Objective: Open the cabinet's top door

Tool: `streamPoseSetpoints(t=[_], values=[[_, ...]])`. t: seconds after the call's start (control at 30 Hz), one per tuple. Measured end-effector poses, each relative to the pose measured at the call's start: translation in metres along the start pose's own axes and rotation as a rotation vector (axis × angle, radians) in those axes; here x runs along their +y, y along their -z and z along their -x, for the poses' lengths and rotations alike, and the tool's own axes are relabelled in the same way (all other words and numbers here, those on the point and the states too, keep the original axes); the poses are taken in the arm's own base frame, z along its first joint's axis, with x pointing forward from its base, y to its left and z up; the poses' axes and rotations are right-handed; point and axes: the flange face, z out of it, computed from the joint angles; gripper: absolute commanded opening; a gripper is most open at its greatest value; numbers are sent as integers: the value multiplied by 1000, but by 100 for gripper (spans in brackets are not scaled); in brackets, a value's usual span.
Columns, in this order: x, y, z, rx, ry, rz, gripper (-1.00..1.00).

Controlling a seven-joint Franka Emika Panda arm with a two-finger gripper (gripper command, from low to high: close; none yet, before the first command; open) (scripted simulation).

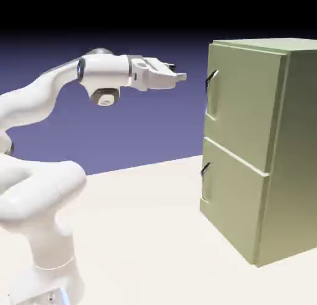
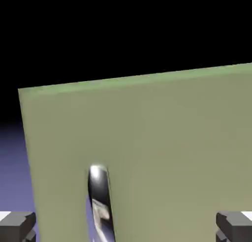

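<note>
The olive-green cabinet point(image 1: 291, 155) stands at the right of the exterior view. Its top door point(image 1: 244, 111) is flat against the front, with a small dark handle point(image 1: 211, 80) near its left edge. My gripper point(image 1: 179, 74) hangs level with the handle, a short way to its left, touching nothing, and pointing at the door. In the hand view the top door point(image 2: 162, 157) fills most of the picture, and its shiny handle point(image 2: 100, 199) runs down to the bottom edge. Both fingertips point(image 2: 17, 224) sit wide apart at the bottom corners. The gripper is open with nothing between them.
The lower door point(image 1: 232, 195) with its own dark handle point(image 1: 205, 170) sits shut below the top door. The cabinet rests on a pale table point(image 1: 155, 235). The arm's base point(image 1: 49, 260) rises at the lower left of the exterior view.
</note>
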Motion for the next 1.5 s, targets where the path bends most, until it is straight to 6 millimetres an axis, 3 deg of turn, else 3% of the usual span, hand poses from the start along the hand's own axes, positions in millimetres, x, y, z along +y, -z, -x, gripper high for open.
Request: streamPoseSetpoints(t=[0.17, 0.3, 0.37, 0.5, 0.53, 0.6, 1.03, 1.5], values=[[20, -31, 33, 12, 48, -29, 0], [47, -61, 55, 18, 87, -43, 0], [51, -65, 58, 19, 92, -44, 0], [49, -112, 57, 19, 93, -44, 0], [49, -115, 57, 19, 92, -44, -100], [49, -115, 57, 19, 92, -44, -100], [99, -27, 3, -259, 99, -297, -100], [152, 20, -57, -484, 104, -500, -100]])
